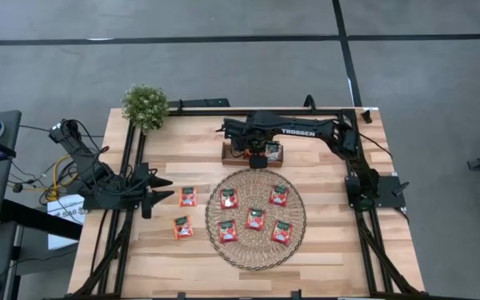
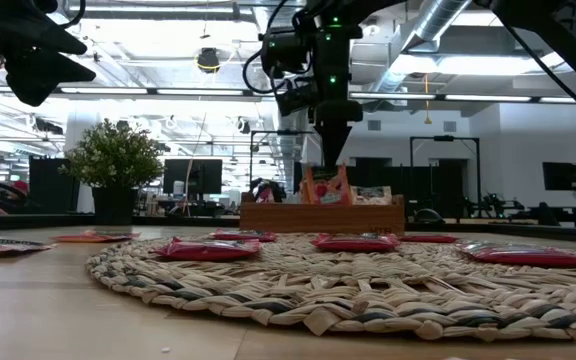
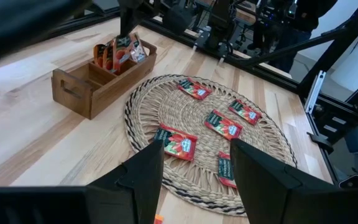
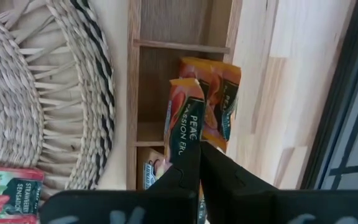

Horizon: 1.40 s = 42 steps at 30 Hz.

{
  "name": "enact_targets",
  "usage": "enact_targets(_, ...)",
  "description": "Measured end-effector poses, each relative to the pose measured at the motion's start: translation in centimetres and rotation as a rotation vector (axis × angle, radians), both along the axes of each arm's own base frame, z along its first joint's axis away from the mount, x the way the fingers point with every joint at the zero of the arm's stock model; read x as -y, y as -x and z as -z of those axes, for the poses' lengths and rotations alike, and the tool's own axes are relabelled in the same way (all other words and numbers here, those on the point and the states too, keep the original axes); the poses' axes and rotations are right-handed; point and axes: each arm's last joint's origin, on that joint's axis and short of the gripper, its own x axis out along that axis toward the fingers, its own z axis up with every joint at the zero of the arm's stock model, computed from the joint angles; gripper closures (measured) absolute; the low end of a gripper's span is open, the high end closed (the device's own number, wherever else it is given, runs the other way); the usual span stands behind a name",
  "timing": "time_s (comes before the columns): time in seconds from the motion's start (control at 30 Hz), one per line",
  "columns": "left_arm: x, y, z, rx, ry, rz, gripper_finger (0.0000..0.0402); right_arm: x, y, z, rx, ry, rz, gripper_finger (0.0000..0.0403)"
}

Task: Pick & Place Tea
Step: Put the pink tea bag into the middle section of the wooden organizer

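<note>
The brown wooden tray stands at the far edge of the round woven mat. My right gripper points down over the tray's middle slot, shut on an orange tea sachet. A second orange sachet stands in that slot, and a pale one in the slot beside it. Several red sachets lie flat on the mat, and two orange ones on the table to its left. My left gripper hovers open at the table's left. My right gripper pinches the orange sachet by its upper edge between its two fingers. The fingers come from above and point down. The sachet hangs upright below them, its lower end down in the tray's middle slot; whether it touches the bottom cannot be told.
A small potted plant stands at the table's far left corner. The tray's third slot shows bare wood. Black frame rails run along the table's left and right sides.
</note>
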Motion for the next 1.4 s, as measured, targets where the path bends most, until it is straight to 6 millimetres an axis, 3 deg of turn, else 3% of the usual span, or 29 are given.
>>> enact_targets(0.9, 0.0, 0.0, 0.0, 0.003, -0.006, -0.011, 0.0225, 0.8, -0.7, -1.1, 0.107, -0.027, 0.012, 0.0403)
enact_targets(1.1, 0.0, 0.0, 0.0, 0.003, -0.006, -0.011, 0.0225, 1.7, -0.1, -0.2, 0.074, -0.037, 0.04, 0.0403)
enact_targets(1.4, 0.0, 0.0, 0.0, 0.004, -0.006, -0.011, 0.0225, 1.5, 0.1, 0.8, 0.047, -0.045, 0.042, 0.0403)
